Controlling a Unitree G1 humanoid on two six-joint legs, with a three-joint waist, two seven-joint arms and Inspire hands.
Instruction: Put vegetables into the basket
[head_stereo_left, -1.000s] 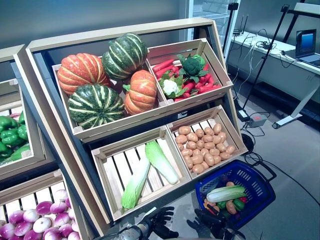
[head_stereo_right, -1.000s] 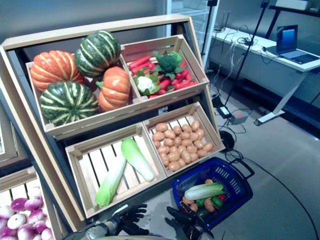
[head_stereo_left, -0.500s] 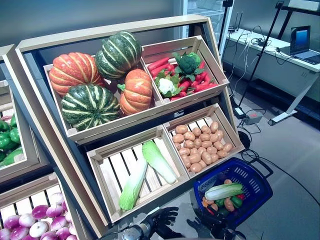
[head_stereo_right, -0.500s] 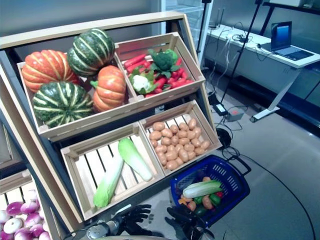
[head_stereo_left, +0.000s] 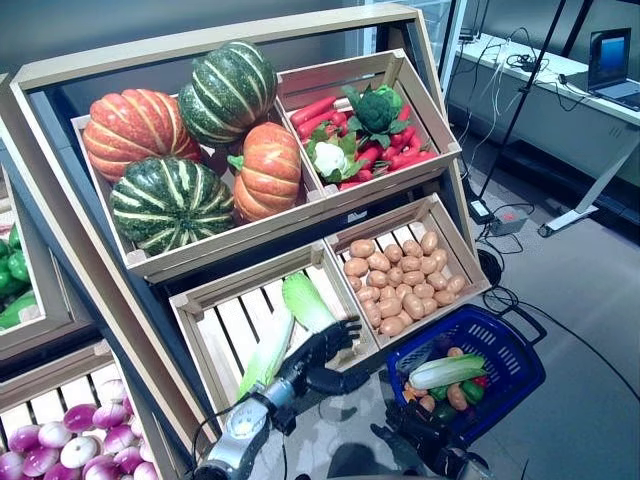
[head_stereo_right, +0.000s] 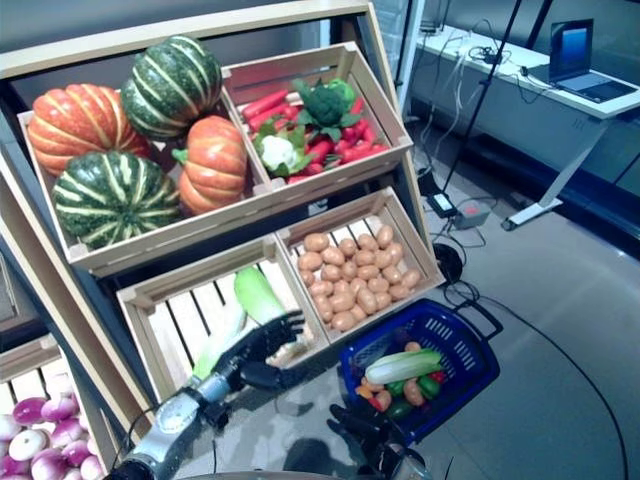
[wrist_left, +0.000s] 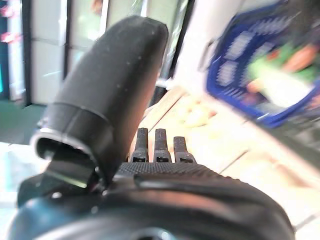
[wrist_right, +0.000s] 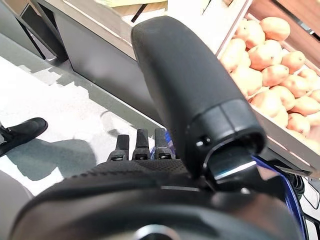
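Observation:
The blue basket (head_stereo_left: 520, 375) stands on the floor at the lower right. In it lie a long pale-green cabbage (head_stereo_left: 448, 371), orange potato-like pieces and small green vegetables. My left hand (head_stereo_left: 318, 352) is open, fingers straight, raised over the front edge of the lower-left crate (head_stereo_left: 205, 340), right beside a pale-green cabbage (head_stereo_left: 305, 300) lying there. It holds nothing. My right hand (head_stereo_left: 425, 438) is low beside the basket's near rim, fingers straight, empty. The right wrist view shows that hand (wrist_right: 165, 90) with the basket's rim (wrist_right: 289, 192) beyond it.
The wooden stand (head_stereo_left: 260, 40) fills the left and middle, with slanted crates on two tiers. A crate of potatoes (head_stereo_left: 400, 285) sits just above the basket. A desk with a laptop (head_stereo_left: 610, 70) and tripod legs stand at the far right. A second stand (head_stereo_left: 40, 330) is at the left.
My left hand has risen from the bottom edge up to the lower-left crate beside the cabbage. The camera has shifted, so the whole scene sits differently. The right hand stays by the basket.

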